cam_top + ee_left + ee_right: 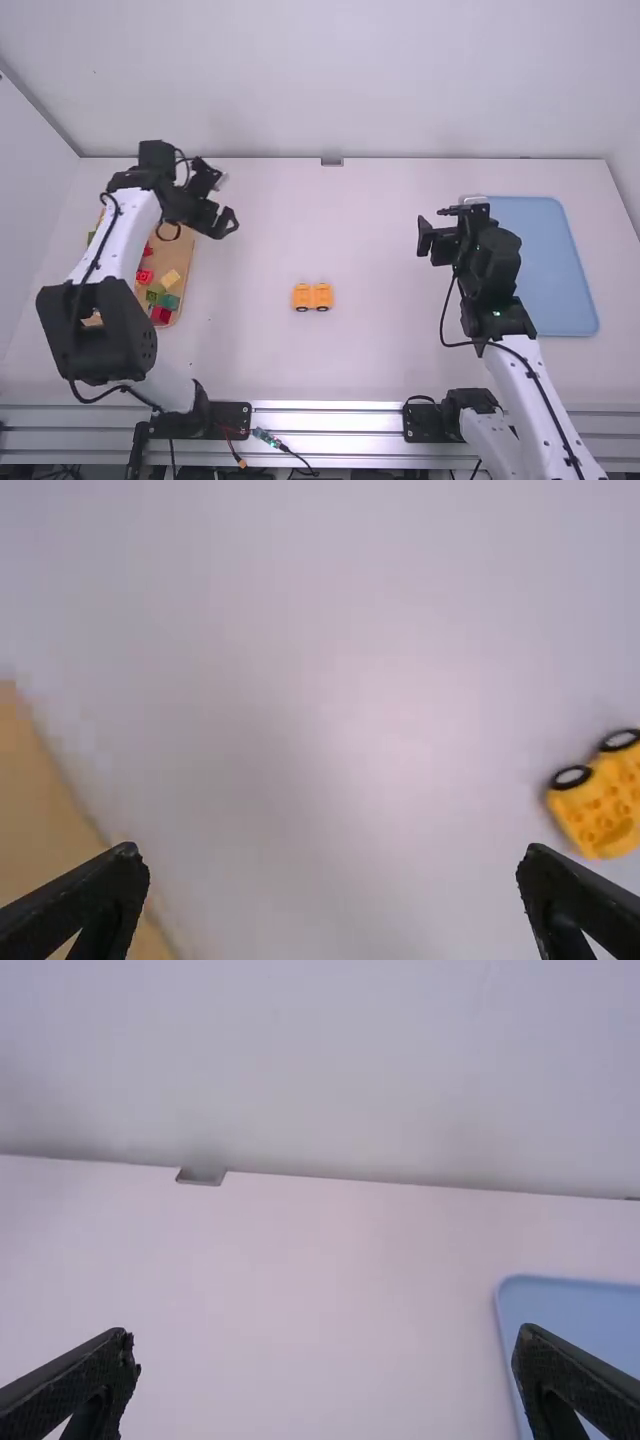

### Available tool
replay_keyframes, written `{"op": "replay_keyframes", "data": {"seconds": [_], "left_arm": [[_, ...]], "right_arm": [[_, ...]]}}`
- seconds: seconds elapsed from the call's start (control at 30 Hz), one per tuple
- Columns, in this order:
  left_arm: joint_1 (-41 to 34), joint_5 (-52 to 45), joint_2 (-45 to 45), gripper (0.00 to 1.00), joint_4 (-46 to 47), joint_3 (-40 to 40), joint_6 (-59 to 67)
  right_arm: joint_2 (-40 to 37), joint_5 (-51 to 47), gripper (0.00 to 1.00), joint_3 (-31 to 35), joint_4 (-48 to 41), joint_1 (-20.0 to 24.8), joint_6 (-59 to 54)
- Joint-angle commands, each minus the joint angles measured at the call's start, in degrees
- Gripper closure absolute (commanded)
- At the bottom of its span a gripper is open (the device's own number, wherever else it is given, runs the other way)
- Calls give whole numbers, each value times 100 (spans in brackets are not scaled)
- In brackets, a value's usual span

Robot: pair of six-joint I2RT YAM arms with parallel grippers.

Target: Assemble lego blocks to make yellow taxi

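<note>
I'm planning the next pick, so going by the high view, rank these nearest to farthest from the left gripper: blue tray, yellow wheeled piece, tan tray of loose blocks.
From the left gripper:
1. Tan tray, on the left side.
2. Yellow wheeled piece, near the middle of the table.
3. Blue tray, on the far right.

yellow wheeled piece (313, 297) mid-table | coloured blocks (171, 279) in tan tray (184, 255), left | blue tray (555, 265), right
</note>
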State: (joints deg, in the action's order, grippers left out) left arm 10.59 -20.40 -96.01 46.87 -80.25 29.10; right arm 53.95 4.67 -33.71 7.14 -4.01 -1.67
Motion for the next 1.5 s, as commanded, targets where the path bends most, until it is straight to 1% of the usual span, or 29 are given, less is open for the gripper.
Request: {"op": "replay_keyframes", "data": {"seconds": [0.0, 0.13, 0.27, 0.33, 0.47, 0.6, 0.67, 0.77, 1.0, 1.13, 1.2, 1.23, 1.37, 1.47], "left_arm": [[326, 330, 7, 1, -22, 351, -620], [542, 1241, 5, 1, -282, 834, -620], [643, 2352, 5, 1, -849, 1463, -685], [728, 2570, 7, 1, -1028, 1675, -683], [1012, 2326, 5, 1, -995, 1795, -618], [1521, 1709, 5, 1, -993, 1793, -633], [1790, 1182, 5, 1, -862, 1795, -432], [1941, 752, 5, 1, -759, 1798, -351], [1902, 1021, 5, 1, -1050, 1798, -377], [1902, 1086, 7, 1, -1019, 1798, -344], [1926, 1062, 5, 1, -1032, 1798, -80], [1943, 977, 5, 1, -1021, 1798, 552], [1919, 767, 5, 1, -1034, 1815, 1625], [1899, 789, -45, 1, -1203, 1857, 1970]], "right_arm": [[24, 2, 1, -120, 15, -13, 17], [24, 24, 1, -120, 20, -22, 17], [24, 199, 1, -120, 52, -20, 20], [24, 326, 1, -120, 57, -15, 15], [24, 306, 1, -120, 57, -13, 15], [24, 308, 1, -120, 55, -33, 15], [24, 304, 1, -120, 57, -105, 13], [26, 295, 1, -120, 87, -214, -26], [28, 280, 1, -120, 120, -262, -28], [28, 280, 1, -120, 127, -278, -26], [28, 282, 1, -120, 144, -278, -28], [28, 278, 1, -120, 168, -256, -28], [28, 302, 1, -120, 179, -155, -24], [28, 302, 1, -120, 179, -153, -24]]}}
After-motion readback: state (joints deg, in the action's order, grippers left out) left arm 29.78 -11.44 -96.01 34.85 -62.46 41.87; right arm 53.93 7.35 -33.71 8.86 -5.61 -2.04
